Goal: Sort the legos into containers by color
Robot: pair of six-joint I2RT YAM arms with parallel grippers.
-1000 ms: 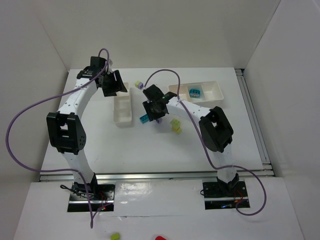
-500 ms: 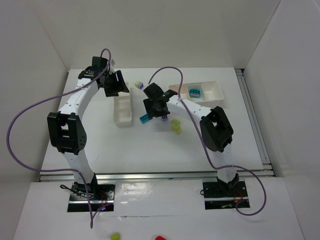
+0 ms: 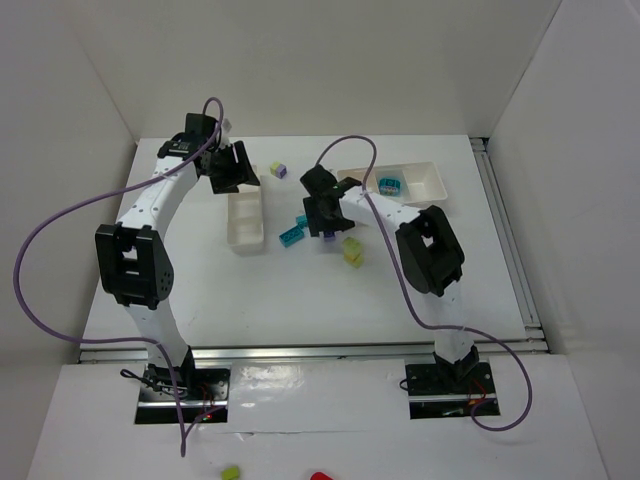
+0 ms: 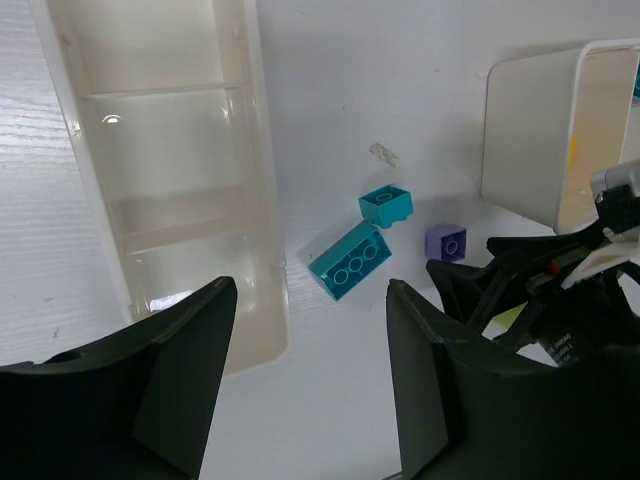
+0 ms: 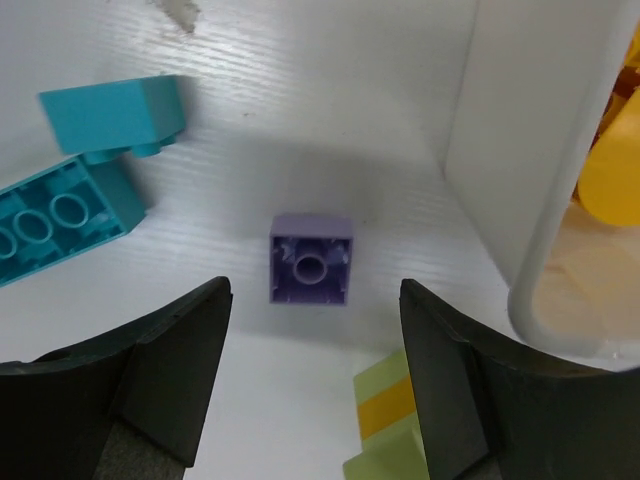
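Though wide tray (image 3: 421, 184) nr far edge holds a teal brick (image 3: 389, 184), purple brick (image 5: 311, 258) etc. lie loose mid-counter, w/ my R gripper (image 5: 312, 325) & L gripper (image 4: 308, 330) both spread.

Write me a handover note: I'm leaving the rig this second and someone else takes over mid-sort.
Left gripper: open, empty, hovering by the narrow tray, whose visible compartments are empty.
Right gripper: open, fingers either side of the purple brick, which sits on the table, not gripped.
Done: one teal brick and some yellow pieces are in the wide tray.
Left, all on the table: the purple brick, the long teal brick, the small teal brick, the lime-and-yellow stack, and a purple-and-yellow piece near the narrow tray's far end.
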